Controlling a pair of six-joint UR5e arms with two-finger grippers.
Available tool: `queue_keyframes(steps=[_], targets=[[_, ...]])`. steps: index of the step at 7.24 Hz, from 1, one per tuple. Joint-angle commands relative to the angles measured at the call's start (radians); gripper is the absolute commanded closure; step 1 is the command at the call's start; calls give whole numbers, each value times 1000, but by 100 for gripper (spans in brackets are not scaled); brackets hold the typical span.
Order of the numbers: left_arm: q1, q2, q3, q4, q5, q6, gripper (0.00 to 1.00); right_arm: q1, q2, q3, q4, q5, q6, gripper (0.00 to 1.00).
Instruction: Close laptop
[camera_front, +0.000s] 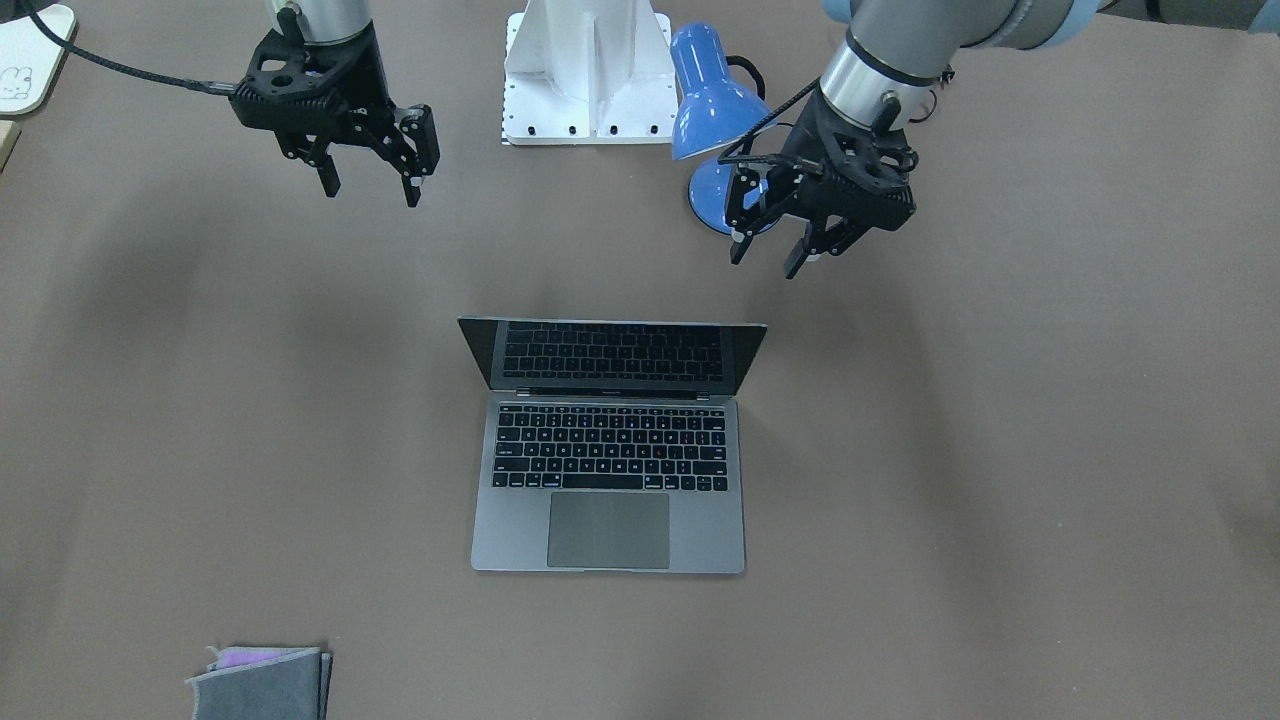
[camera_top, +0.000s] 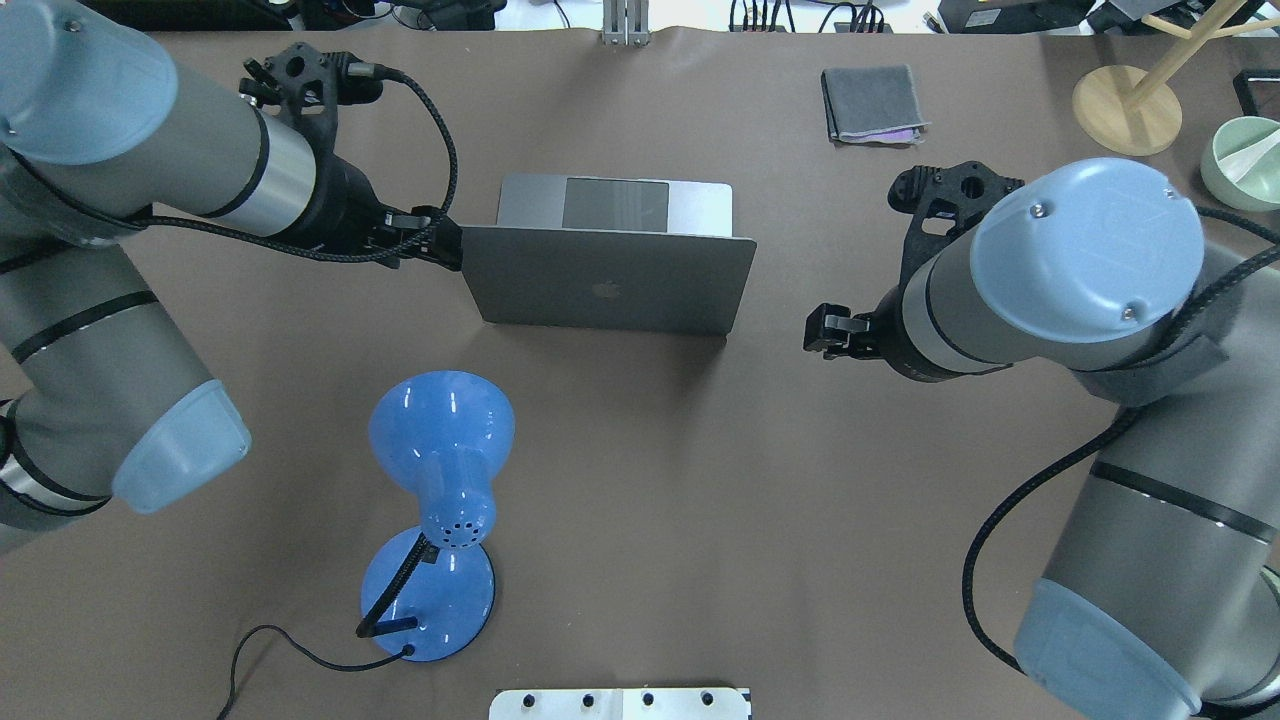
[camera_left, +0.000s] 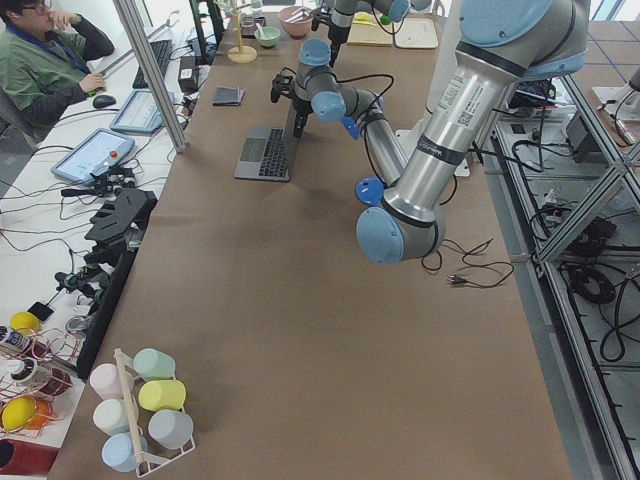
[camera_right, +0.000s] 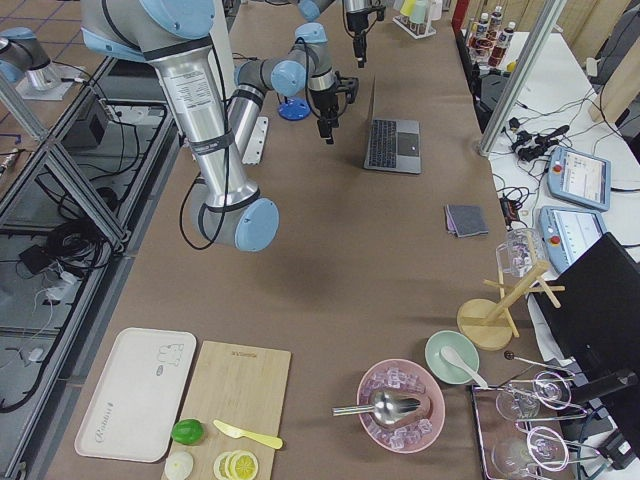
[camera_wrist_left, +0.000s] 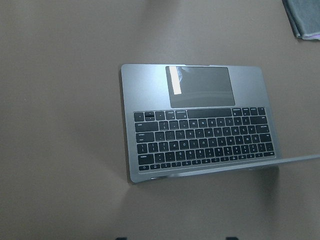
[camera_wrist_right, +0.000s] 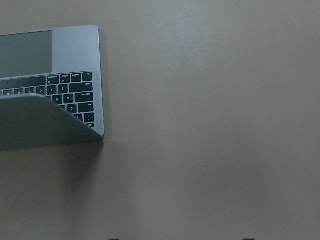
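Laptop (camera_front: 608, 470) first: we see it at the middle of the brown desk (camera_front: 1000, 500), open, its keyboard and trackpad on the side away from the robot. Its lid stands raised, with the dark screen mirroring the keys and the logo side facing the robot. Behind it, near the robot's base, we find a blue lamp (camera_front: 712, 100). Next to that lamp hovers the left claw (camera_front: 768, 255), fingers spread and holding nothing, near the lid's upper corner on the robot's left but apart from it. The right claw (camera_front: 370, 192) hangs well off the other side, likewise released. A folded grey cloth (camera_front: 262, 682) lies at the desk's far edge.
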Motion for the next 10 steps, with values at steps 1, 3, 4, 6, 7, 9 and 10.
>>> queue_keyframes(steps=[1, 3, 4, 6, 7, 9, 10], targets=[[36, -23, 2, 32, 30, 0, 94, -27, 64, -45, -15, -15, 42, 92], [37, -24, 10, 32, 32, 5, 100, -28, 97, -82, -13, -10, 43, 100], [45, -24, 10, 32, 60, 5, 100, -28, 106, -84, -13, -9, 46, 100], [63, -39, 20, 32, 76, 2, 100, -28, 149, -134, -10, -9, 71, 100], [63, -44, 32, 34, 76, 2, 100, -28, 160, -152, -7, -9, 72, 100], [63, -70, 65, 32, 76, 3, 100, -19, 200, -220, 43, -15, 106, 100], [62, -78, 78, 32, 76, 6, 100, -3, 206, -243, 73, -13, 106, 100]])
